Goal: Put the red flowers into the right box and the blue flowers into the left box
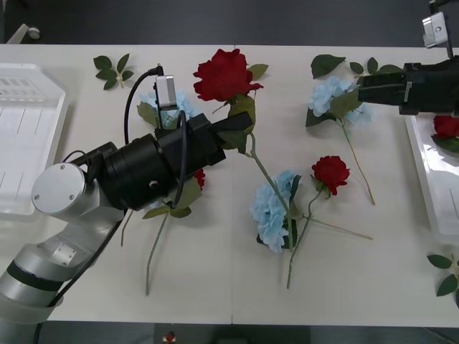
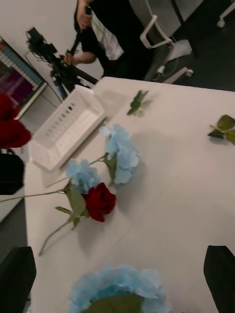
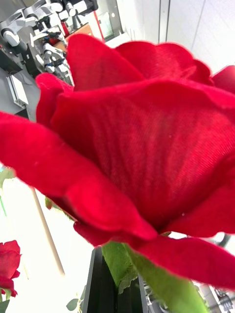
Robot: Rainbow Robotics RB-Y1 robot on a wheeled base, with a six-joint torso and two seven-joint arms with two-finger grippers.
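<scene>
Looking down from the front view, I see my left gripper [image 1: 240, 132] over the middle of the white table [image 1: 215, 287], its black fingers clamped on the green stem just under a deep-red fabric rose [image 1: 224, 74] that sits lifted above the tabletop. A pale-blue hydrangea head [image 1: 179, 104] lies partly hidden beneath that arm. Further toward my right, a second pale-blue hydrangea [image 1: 272, 211] rests on the table with a smaller red rose [image 1: 331, 173] just beside it, their stems crossing. A third blue hydrangea [image 1: 331, 95] lies near the far right, right at the tip of my right gripper [image 1: 362, 91]; I cannot tell from here whether those fingers are apart. The shallow white plastic basket with the slotted base [image 1: 32, 136] sits at the left edge, and the other white basket [image 1: 430, 186] at the right edge holds a red rose [image 1: 446, 126].

From the right wrist view, my black fingers [image 2: 220, 274] stand wide apart at the two corners with nothing between them, above a blue hydrangea [image 2: 120, 291]. Beyond lie a red rose [image 2: 100, 200], two more blue heads and the slotted basket [image 2: 66, 129].

From the left wrist view, the held red bloom [image 3: 137, 146] sits close up, its green stem [image 3: 122, 259] running down between my fingers
</scene>
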